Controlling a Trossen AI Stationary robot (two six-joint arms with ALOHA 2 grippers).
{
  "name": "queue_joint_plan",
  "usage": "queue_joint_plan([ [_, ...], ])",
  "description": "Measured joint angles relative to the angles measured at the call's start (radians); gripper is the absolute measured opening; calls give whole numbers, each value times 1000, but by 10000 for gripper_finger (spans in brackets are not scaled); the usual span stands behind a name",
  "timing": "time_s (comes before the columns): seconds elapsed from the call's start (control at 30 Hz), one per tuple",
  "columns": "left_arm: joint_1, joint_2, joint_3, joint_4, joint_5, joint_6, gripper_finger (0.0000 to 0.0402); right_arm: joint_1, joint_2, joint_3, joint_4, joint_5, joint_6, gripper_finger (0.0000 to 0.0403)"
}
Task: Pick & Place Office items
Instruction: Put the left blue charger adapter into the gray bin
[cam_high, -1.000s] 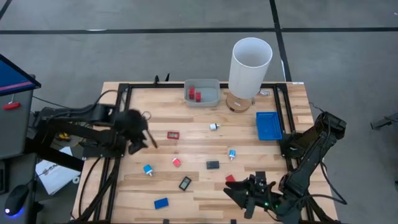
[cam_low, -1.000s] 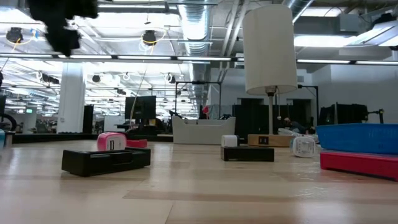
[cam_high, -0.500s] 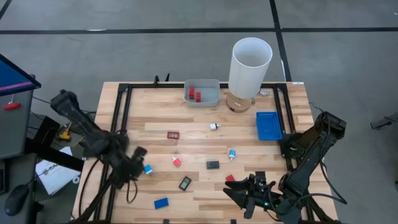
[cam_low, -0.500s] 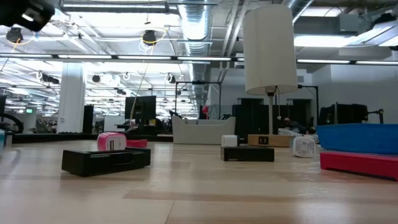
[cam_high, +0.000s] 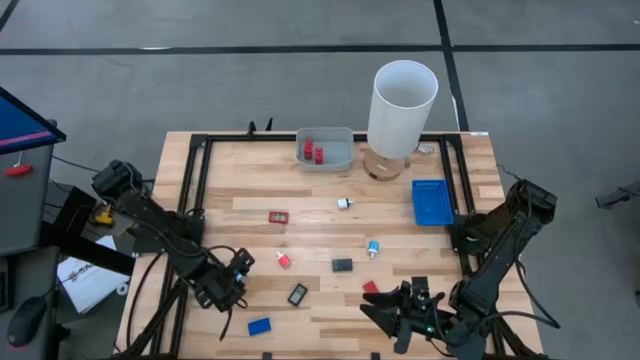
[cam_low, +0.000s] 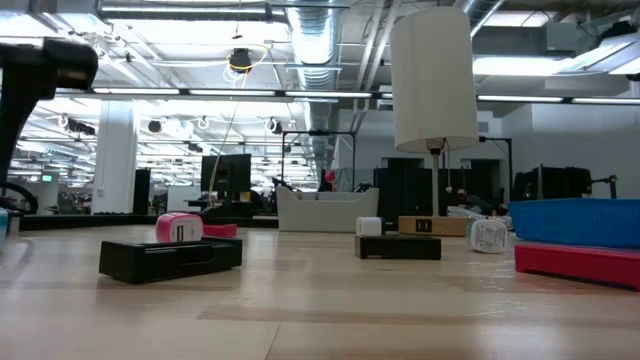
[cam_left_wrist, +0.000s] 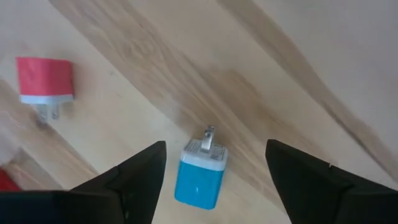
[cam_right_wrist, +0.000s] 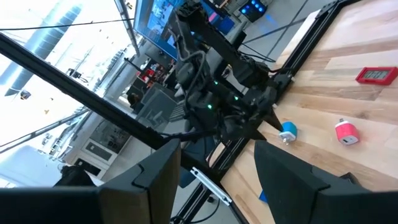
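Note:
The office items lie scattered on the wooden table. A blue-and-white plug block (cam_left_wrist: 200, 174) lies flat near the left edge. My left gripper (cam_left_wrist: 214, 177) points down over it, open, one finger on each side and clear of it; the high view shows this gripper (cam_high: 234, 274) too. A red-and-white plug block (cam_left_wrist: 45, 81) lies close by. My right gripper (cam_right_wrist: 214, 180) waits level at the near right (cam_high: 400, 315), open with nothing between its fingers.
Also on the table are a red framed rectangle (cam_high: 278, 216), a black block (cam_high: 342, 265), a black framed rectangle (cam_high: 297, 294), a blue block (cam_high: 259, 326) and a red block (cam_high: 370, 287). At the back stand a grey tray (cam_high: 340, 158) holding red blocks, a white lamp (cam_high: 403, 105) and a blue tray (cam_high: 432, 202).
My left gripper has swung from the far left part of the table toward the near edge and come down over the blue-and-white plug block, rolling about its own axis on the way. No item has moved.

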Motion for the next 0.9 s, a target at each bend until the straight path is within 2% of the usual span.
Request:
queue_joint_plan([
  [0.17,17,-14,-79,28,-61,-37,263,6,0,0,19,0,-16,198],
  [0.33,71,-29,-111,44,-59,-49,262,10,0,0,20,-1,-16,198],
  [0.5,126,-29,-132,81,25,-26,262,11,0,0,23,-1,-16,198],
  [0.63,162,-29,-136,88,35,-26,257,11,0,0,24,-1,-16,198],
  [0.73,198,-29,-136,84,40,-26,240,11,0,0,24,-1,-16,198],
  [0.9,252,-29,-136,91,120,-49,198,12,0,0,24,-1,-16,198],
])
